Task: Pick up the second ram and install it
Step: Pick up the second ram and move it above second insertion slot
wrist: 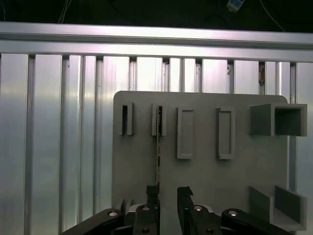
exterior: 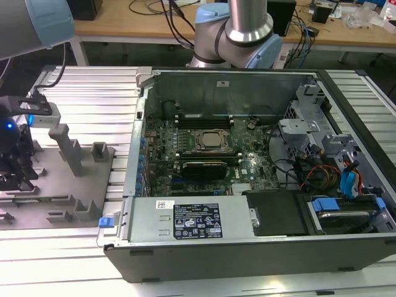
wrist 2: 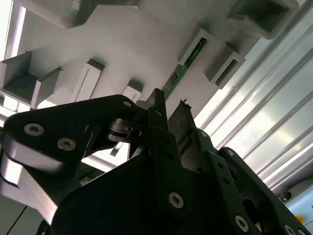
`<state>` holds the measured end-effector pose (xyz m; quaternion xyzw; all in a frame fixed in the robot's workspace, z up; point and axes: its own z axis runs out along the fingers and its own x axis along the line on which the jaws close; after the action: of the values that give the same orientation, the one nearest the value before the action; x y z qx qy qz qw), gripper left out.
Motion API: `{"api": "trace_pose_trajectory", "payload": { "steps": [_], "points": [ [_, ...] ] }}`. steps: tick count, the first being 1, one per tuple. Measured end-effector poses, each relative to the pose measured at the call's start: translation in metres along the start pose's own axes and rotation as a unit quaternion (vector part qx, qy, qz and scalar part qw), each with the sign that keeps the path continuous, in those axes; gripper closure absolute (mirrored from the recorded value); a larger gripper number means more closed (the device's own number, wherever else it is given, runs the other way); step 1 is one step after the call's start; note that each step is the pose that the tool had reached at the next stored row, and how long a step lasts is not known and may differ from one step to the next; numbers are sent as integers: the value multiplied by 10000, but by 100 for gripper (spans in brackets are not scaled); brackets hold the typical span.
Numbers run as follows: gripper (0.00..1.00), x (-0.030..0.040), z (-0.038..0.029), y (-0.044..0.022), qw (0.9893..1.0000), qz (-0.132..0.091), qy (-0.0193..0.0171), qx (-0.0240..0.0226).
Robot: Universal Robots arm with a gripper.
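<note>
The claw (wrist: 167,192) hangs low over a grey fixture plate (wrist: 205,181) and grips nothing. Its two dark fingers (wrist: 152,193) stand only narrowly apart, with a slim empty gap between them. The second ram (wrist: 158,147) stands on edge on the plate, one end in a small slotted holder. The other end reaches one fingertip, and I cannot tell whether they touch. The plate lies on the ribbed metal counter (wrist: 49,122), toward the edge at the exterior view's left, beside the open computer case (exterior: 247,269).

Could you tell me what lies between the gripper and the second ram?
Nothing: in the first wrist view the stretch from gripper to second ram is bare.
</note>
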<state>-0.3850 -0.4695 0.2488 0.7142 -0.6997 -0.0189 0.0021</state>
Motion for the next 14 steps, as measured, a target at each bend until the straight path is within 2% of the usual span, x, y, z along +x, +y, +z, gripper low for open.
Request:
{"api": "trace_pose_trajectory", "payload": {
  "steps": [4,6,8,11,12,13,14],
  "points": [
    [70,48,100,31,10000,-13,0,0],
    [70,67,130,36,10000,-16,1,0],
    [70,96,227,35,10000,-24,1,-1],
    [70,110,314,39,10000,-32,1,-1],
    [70,112,345,45,10000,-44,1,-1],
    [70,84,423,76,9999,-128,4,-3],
    [70,83,447,74,9999,-131,4,-3]
  ]
}}
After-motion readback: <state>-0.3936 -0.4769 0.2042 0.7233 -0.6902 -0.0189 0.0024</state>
